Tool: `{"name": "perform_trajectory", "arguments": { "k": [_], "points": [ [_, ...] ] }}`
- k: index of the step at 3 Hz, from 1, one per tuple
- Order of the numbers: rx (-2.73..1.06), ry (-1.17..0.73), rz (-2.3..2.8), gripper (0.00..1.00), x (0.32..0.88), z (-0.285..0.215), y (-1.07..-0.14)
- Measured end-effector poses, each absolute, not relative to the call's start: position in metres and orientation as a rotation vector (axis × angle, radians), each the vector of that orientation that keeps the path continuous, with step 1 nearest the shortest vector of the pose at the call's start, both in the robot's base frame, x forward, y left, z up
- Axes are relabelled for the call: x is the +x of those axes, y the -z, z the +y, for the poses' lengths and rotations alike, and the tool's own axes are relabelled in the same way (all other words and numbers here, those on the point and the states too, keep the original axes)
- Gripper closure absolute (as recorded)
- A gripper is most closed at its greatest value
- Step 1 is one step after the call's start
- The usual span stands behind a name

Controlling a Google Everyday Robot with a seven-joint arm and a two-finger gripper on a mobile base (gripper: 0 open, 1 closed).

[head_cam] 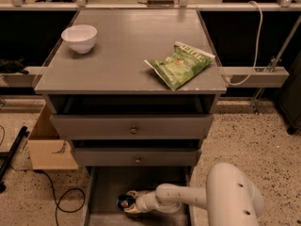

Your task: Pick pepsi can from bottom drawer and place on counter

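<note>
A cream-white claw (131, 205) sits low inside the plain grey bottom drawer (141, 180), on a glossy white arm (188, 197). Held in the claw is the pepsi can (124, 201), dark blue with a pale end. Well above the claw, the smooth grey desk (127, 46) carries a white bowl (79, 36) and a green chip bag (181, 64) with white lettering. The floor (254, 135) is speckled beige.
</note>
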State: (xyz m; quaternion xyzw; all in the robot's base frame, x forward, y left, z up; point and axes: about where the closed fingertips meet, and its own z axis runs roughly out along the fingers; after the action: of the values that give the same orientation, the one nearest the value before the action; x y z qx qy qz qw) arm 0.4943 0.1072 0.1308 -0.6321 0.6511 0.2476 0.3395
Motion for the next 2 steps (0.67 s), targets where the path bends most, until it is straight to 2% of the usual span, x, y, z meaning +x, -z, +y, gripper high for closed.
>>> {"name": "perform_trajectory", "arguments": {
  "k": [2],
  "points": [
    [-1.645, -0.644, 1.695, 1.00, 0.4943, 0.1071, -0.1346]
  ]
}}
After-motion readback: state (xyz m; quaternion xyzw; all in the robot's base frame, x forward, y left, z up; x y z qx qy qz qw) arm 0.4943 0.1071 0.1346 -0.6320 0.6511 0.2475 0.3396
